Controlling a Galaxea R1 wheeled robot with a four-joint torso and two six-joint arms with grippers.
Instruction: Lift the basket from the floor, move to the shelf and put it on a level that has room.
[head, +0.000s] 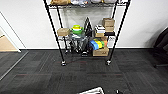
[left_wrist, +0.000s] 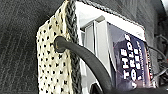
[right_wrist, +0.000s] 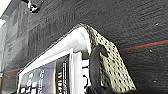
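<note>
1. Facing the shelf (head: 86, 30) squarely, the robot is looking down at a tall black wire rack standing against a white wall, with dark carpet floor (head: 82, 72) lying between robot and rack.
2. Sitting right at the robot's feet, the basket (head: 93, 91) is showing just its pale rim at the near edge of the head view — well apart from the rack's casters.
3. Both wrist cameras are looking closely at the basket's two short ends: the left wrist view is showing cream weave (left_wrist: 53, 62) and a dark loop handle (left_wrist: 82, 60), the right wrist view the opposite end (right_wrist: 110, 67) with its own handle (right_wrist: 96, 67). Its long axis is seemingly running from one arm to the other, each arm being near its own end.
4. Whether the jaws on either side are spread or pinching a handle, I cannot tell; the fingers are not making themselves out.
5. Inside the basket a dark-covered book (left_wrist: 131, 65) is lying flat.
6. On the rack, cardboard boxes (head: 101, 52), colourful items (head: 97, 44) and a green bowl-like thing (head: 76, 29) are crowding the lower tiers; an upper tier (head: 85, 5) is also carrying goods.
7. Nothing is lying on the carpet between basket and rack — a dark chair (head: 161, 47) is standing off at the right.
</note>
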